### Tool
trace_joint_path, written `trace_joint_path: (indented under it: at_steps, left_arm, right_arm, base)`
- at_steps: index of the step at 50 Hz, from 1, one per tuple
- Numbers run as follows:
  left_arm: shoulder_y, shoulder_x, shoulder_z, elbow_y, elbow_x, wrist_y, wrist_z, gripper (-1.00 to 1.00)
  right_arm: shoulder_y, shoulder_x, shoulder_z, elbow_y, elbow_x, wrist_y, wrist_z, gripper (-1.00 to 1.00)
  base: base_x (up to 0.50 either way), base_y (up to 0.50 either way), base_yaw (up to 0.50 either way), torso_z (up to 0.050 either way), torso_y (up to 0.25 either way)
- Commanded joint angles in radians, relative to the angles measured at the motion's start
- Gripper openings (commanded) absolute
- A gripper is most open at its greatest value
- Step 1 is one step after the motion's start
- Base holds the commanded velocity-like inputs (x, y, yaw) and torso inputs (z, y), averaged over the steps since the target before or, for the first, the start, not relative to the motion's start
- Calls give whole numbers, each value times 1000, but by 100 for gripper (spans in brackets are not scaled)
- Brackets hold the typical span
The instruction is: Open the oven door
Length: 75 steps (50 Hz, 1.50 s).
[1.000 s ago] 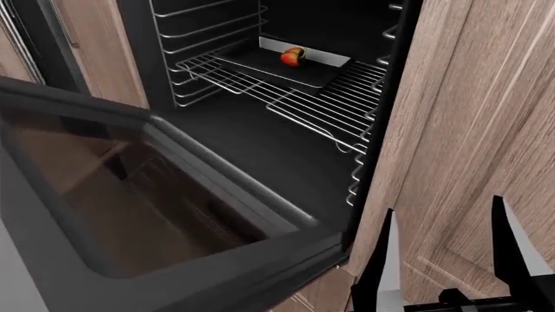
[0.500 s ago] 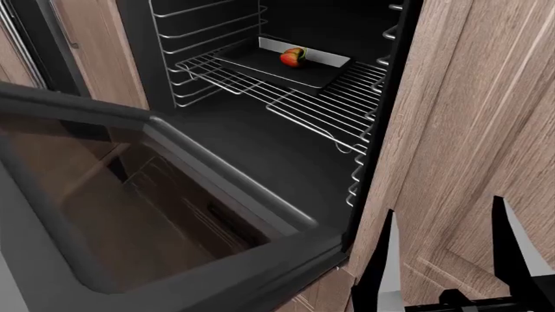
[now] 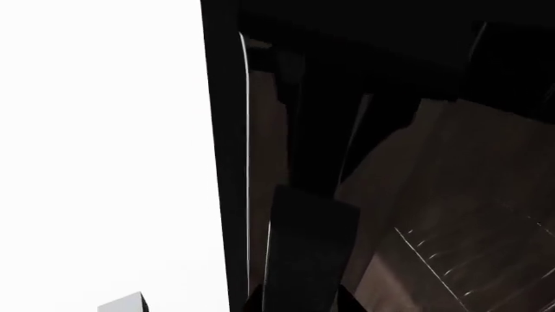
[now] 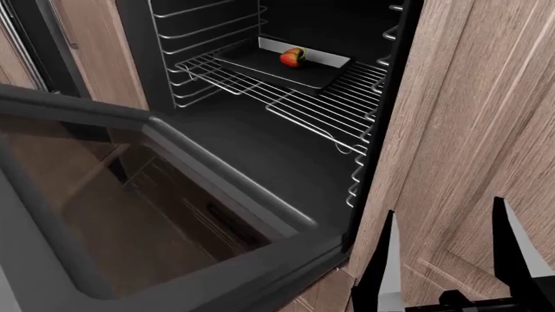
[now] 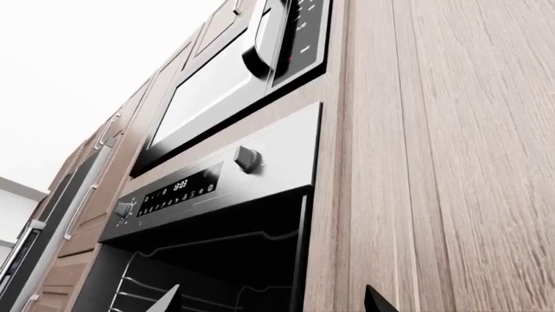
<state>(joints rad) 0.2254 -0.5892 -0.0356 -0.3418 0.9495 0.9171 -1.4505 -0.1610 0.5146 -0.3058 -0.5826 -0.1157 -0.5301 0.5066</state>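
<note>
- The oven door (image 4: 130,214) hangs far down in front of the open oven, with its glass side up, so the job looks nearly done.
- To do this step well, I think the door should be pushed down slowly and evenly until it stops, with no hard shove on the glass.
- The right pincer (image 4: 446,260) is beside the door, in front of the wood cabinet (image 4: 485,130). Its two fingers are spread apart and hold nothing.
- It would be wise to keep that pincer away from the door's edge, so it does not get bumped.
- The left pincer (image 3: 295,286) shows only as a dark shape close to the door. I cannot tell if it is spread or closed, or if it holds anything.
- The head view shows inside the oven: wire racks (image 4: 295,97), a dark tray (image 4: 282,68) and a small red fruit (image 4: 293,57) on it, far behind the door.
- Only the right wrist view shows what is above the door: the oven's control panel (image 5: 208,185) with a knob (image 5: 247,158), and a microwave (image 5: 234,84) higher up.
- The left wrist view is very dark, so it tells us little besides the door's glass up close.
</note>
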Motion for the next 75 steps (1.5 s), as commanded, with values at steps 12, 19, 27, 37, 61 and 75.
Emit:
trace_joint_path:
  at_steps: [12, 19, 27, 37, 61, 75]
  left_arm:
    - [20, 63, -26, 81, -116, 130, -120, -100]
    - [13, 71, -23, 44, -110, 130, -120, -100]
    - [0, 80, -16, -32, -110, 130, -120, -100]
    - [-2, 91, -10, -109, -96, 130, -120, -100]
    - [-4, 112, -7, -168, -64, 130, -120, -100]
    - [-38, 111, 41, -283, -82, 130, -120, -100]
  right_arm:
    - [5, 2, -1, 5, 5, -2, 2, 100]
    - [0, 3, -3, 3, 1, -4, 3, 100]
    - [1, 4, -4, 1, 2, -4, 4, 100]
    - [1, 4, -3, -2, 2, -1, 6, 100]
    - [3, 7, -2, 0, 3, -2, 9, 100]
    - [4, 8, -2, 0, 2, -2, 10, 100]
  base:
    - [0, 0, 0, 1, 4]
    - [0, 0, 0, 1, 4]
    - [-2, -2, 2, 1, 3]
    - [-3, 0, 2, 0, 1]
    - [-1, 2, 2, 0, 0]
    - [0, 4, 1, 0, 0]
